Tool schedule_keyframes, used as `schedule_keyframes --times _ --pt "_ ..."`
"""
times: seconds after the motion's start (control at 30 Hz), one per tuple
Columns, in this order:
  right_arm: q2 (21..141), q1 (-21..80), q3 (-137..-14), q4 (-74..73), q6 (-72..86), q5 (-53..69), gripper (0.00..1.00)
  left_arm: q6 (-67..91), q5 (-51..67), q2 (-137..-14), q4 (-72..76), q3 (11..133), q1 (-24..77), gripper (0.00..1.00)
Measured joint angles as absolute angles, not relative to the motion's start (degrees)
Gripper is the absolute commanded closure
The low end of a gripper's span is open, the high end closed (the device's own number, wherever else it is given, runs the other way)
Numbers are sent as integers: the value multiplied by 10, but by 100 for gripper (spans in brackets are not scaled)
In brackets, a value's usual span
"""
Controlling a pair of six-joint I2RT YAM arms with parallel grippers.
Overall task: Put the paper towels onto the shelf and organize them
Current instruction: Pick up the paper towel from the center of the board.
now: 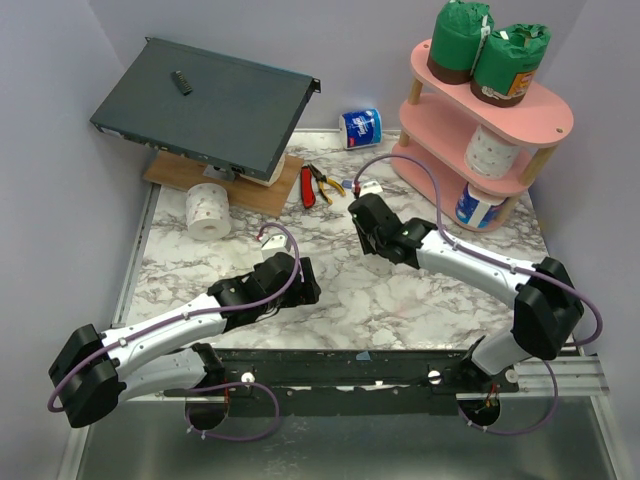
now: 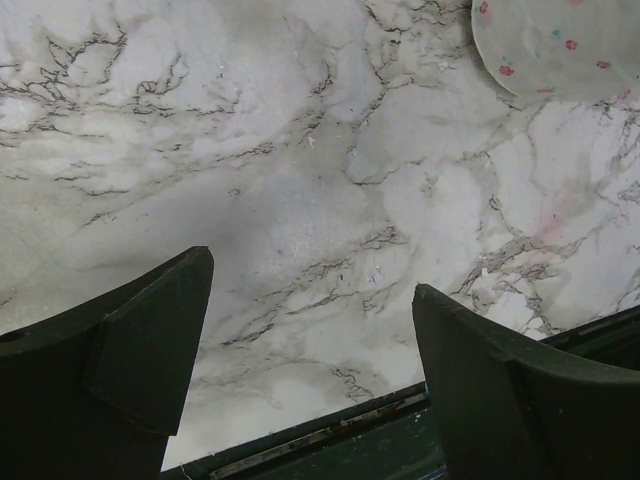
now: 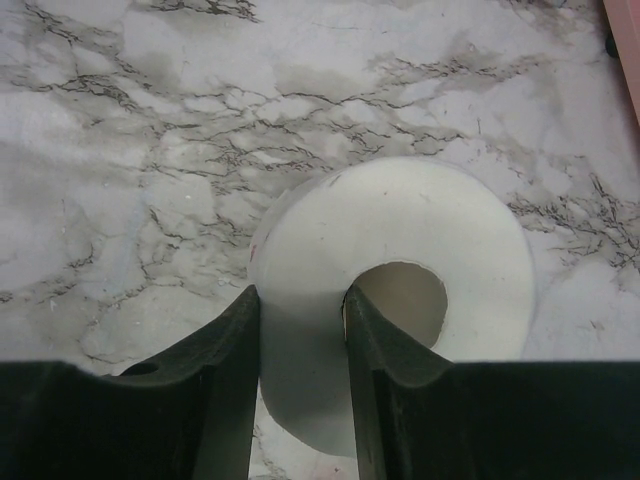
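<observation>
- Marble table (image 1: 400,300): board (image 1: 270,195) back left, dotted roll (image 1: 208,212) just before it, pliers (image 1: 318,186) beside, blue roll (image 1: 361,128) by the back wall, bare roll (image 3: 440,250) on end.
- Pink shelf (image 1: 545,115) back right: green rolls (image 1: 458,45) on top, white roll (image 1: 490,152) mid tier, blue-white roll (image 1: 478,208) at the bottom.

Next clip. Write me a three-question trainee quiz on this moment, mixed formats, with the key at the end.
1. True or false: the left gripper holds a paper towel roll.
2. What stands on the top tier of the pink shelf? A: two green-wrapped rolls. B: red-handled pliers. C: nothing.
3. Where do the right gripper's two fingers sit on the bare white roll?
Key: 1 false, it is open and empty. 2 A. 3 one finger inside the core hole, the other outside, pinching the roll's wall.
</observation>
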State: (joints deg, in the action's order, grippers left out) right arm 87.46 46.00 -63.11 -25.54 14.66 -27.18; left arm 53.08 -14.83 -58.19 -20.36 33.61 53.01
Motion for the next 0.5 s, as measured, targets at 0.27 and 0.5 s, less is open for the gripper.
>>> schedule_keyframes --times 0.27,0.5 --pt "874 460 -706 -306 128 -283 73 525 -148 -582 -204 336 530 14" --pt "877 434 -831 -340 94 -325 73 519 -145 -582 -202 336 530 14"
